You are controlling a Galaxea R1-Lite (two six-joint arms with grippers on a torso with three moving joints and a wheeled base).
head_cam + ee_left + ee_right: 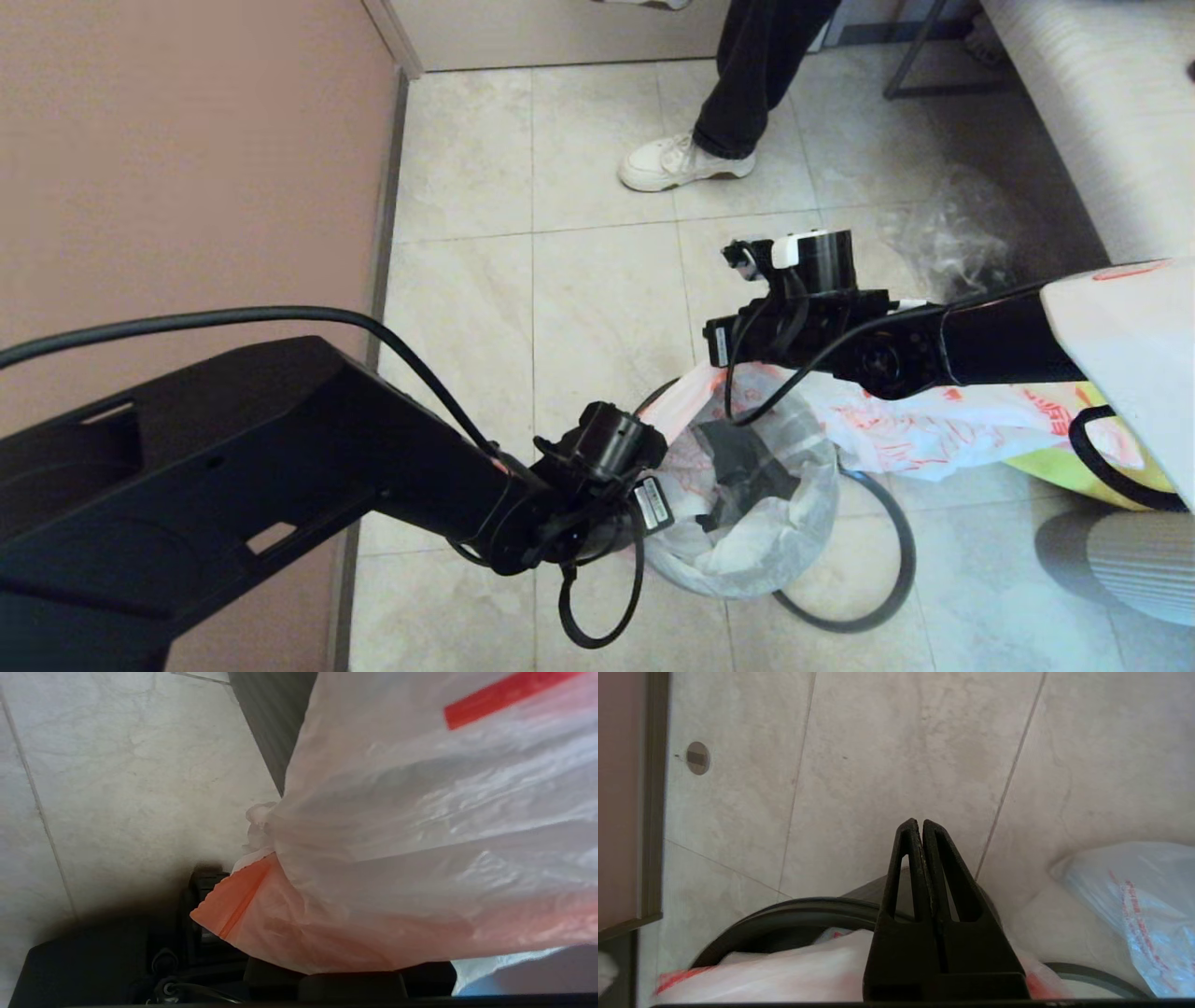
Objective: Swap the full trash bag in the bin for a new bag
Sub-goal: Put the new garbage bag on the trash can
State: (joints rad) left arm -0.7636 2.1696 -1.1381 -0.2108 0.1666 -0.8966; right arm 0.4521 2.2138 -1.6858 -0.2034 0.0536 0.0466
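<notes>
Two grippers work at the bin (747,560). Left gripper (289,970) pinches the new bag (420,835) by its orange handle. Right gripper (920,826) is pressed together, empty, just above the bin's rim (794,910).

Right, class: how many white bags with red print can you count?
2: the new bag held by the left claw; the other bag on the floor under the right arm. Others may be hidden.

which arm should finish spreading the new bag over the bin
Probably the left: the left gripper already holds the new bag by its handle at the bin. The right gripper is shut, empty, above it.
</notes>
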